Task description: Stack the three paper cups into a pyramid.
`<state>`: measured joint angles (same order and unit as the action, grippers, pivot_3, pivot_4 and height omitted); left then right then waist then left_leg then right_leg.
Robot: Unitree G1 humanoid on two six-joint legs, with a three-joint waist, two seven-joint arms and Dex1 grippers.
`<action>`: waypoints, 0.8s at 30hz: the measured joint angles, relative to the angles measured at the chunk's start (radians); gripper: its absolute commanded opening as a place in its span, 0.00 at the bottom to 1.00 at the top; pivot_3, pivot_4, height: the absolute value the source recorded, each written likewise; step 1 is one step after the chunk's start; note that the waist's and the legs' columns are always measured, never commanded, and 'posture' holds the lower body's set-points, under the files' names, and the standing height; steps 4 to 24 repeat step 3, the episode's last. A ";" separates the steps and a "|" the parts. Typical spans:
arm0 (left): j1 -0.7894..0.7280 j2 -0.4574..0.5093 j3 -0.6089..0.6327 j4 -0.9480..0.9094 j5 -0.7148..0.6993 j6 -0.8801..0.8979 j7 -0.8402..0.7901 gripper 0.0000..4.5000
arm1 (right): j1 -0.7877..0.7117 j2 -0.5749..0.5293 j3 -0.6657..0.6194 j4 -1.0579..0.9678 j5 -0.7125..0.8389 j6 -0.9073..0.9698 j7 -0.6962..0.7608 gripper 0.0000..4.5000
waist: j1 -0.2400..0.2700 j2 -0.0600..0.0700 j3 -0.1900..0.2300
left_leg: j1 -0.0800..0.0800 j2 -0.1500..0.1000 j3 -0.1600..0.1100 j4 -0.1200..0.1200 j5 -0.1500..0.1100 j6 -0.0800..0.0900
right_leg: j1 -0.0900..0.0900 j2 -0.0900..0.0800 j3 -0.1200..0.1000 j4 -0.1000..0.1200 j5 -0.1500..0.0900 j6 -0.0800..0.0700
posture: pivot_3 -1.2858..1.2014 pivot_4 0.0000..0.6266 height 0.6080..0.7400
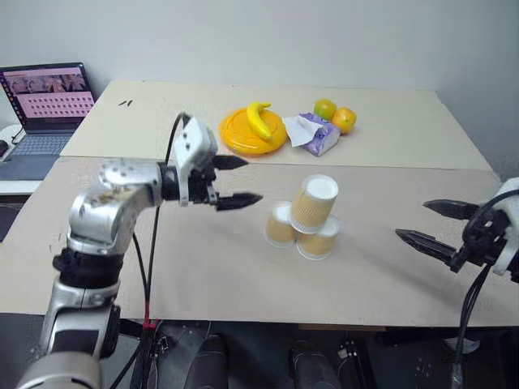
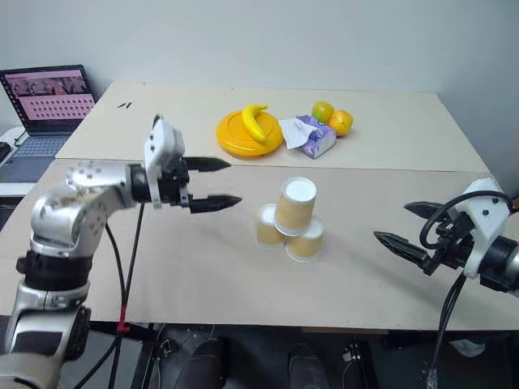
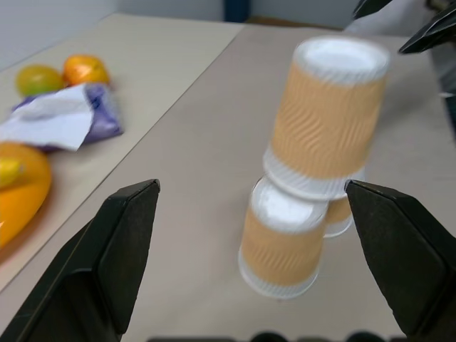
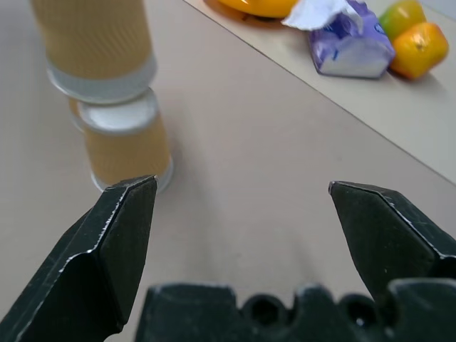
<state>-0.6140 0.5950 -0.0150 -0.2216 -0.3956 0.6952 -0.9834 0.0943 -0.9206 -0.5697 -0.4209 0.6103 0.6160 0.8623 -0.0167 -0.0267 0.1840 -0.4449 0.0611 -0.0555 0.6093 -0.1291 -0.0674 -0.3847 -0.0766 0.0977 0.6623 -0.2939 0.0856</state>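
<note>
The three paper cups stand as a small pyramid in the middle of the near table. Two cups (image 1: 280, 224) (image 1: 318, 240) rest upside down side by side, white bases up. The third cup (image 1: 315, 203) sits across both, also base up and leaning a little. My left gripper (image 1: 253, 180) hangs open just left of the stack, pointing at it, with nothing between its fingers and a gap to the cups. My right gripper (image 1: 412, 220) is open and empty well to the right of the stack. In the left wrist view the top cup (image 3: 328, 117) stands above a lower cup (image 3: 281, 239).
On the far table lie a yellow plate (image 1: 235, 136) with a banana (image 1: 259, 118), a purple tissue pack (image 1: 316, 134), a green fruit (image 1: 325, 109) and an orange fruit (image 1: 345, 120). An open laptop (image 1: 45, 105) sits at the far left. A seam (image 1: 389, 165) joins the two tabletops.
</note>
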 measured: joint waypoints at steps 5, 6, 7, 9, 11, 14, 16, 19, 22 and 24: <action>0.069 -0.048 0.015 -0.002 0.014 -0.045 0.085 0.99 | -0.013 0.020 0.004 0.023 -0.002 -0.020 0.001 1.00 | 0.001 0.000 0.000 | 0.000 0.000 0.000 0.000 0.000 0.000 | 0.000 0.000 0.000 0.000 0.000 0.000 | 0.52 0.24 0.94; 0.069 -0.048 0.015 -0.002 0.014 -0.045 0.085 0.99 | -0.013 0.020 0.004 0.023 -0.002 -0.020 0.001 1.00 | 0.001 0.000 0.000 | 0.000 0.000 0.000 0.000 0.000 0.000 | 0.000 0.000 0.000 0.000 0.000 0.000 | 0.52 0.24 0.94; 0.069 -0.048 0.015 -0.002 0.014 -0.045 0.085 0.99 | -0.013 0.020 0.004 0.023 -0.002 -0.020 0.001 1.00 | 0.001 0.000 0.000 | 0.000 0.000 0.000 0.000 0.000 0.000 | 0.000 0.000 0.000 0.000 0.000 0.000 | 0.52 0.24 0.94; 0.069 -0.048 0.015 -0.002 0.014 -0.045 0.085 0.99 | -0.013 0.020 0.004 0.023 -0.002 -0.020 0.001 1.00 | 0.001 0.000 0.000 | 0.000 0.000 0.000 0.000 0.000 0.000 | 0.000 0.000 0.000 0.000 0.000 0.000 | 0.52 0.24 0.94; 0.069 -0.048 0.015 -0.002 0.014 -0.045 0.085 0.99 | -0.013 0.020 0.004 0.023 -0.002 -0.020 0.001 1.00 | 0.001 0.000 0.000 | 0.000 0.000 0.000 0.000 0.000 0.000 | 0.000 0.000 0.000 0.000 0.000 0.000 | 0.52 0.24 0.94; 0.069 -0.048 0.015 -0.002 0.014 -0.045 0.085 0.99 | -0.013 0.020 0.004 0.023 -0.002 -0.020 0.001 1.00 | 0.001 0.000 0.000 | 0.000 0.000 0.000 0.000 0.000 0.000 | 0.000 0.000 0.000 0.000 0.000 0.000 | 0.52 0.24 0.94; 0.069 -0.048 0.015 -0.002 0.014 -0.045 0.085 0.99 | -0.013 0.020 0.004 0.023 -0.002 -0.020 0.001 1.00 | 0.001 0.000 0.000 | 0.000 0.000 0.000 0.000 0.000 0.000 | 0.000 0.000 0.000 0.000 0.000 0.000 | 0.52 0.24 0.94; 0.069 -0.048 0.015 -0.002 0.014 -0.045 0.085 0.99 | -0.013 0.020 0.004 0.023 -0.002 -0.020 0.001 1.00 | 0.001 0.000 0.000 | 0.000 0.000 0.000 0.000 0.000 0.000 | 0.000 0.000 0.000 0.000 0.000 0.000 | 0.52 0.24 0.94; 0.069 -0.048 0.015 -0.002 0.014 -0.045 0.085 0.99 | -0.013 0.020 0.004 0.023 -0.002 -0.020 0.001 1.00 | 0.001 0.000 0.000 | 0.000 0.000 0.000 0.000 0.000 0.000 | 0.000 0.000 0.000 0.000 0.000 0.000 | 0.52 0.24 0.94; 0.069 -0.048 0.015 -0.002 0.014 -0.045 0.085 0.99 | -0.013 0.020 0.004 0.023 -0.002 -0.020 0.001 1.00 | 0.001 0.000 0.000 | 0.000 0.000 0.000 0.000 0.000 0.000 | 0.000 0.000 0.000 0.000 0.000 0.000 | 0.52 0.24 0.94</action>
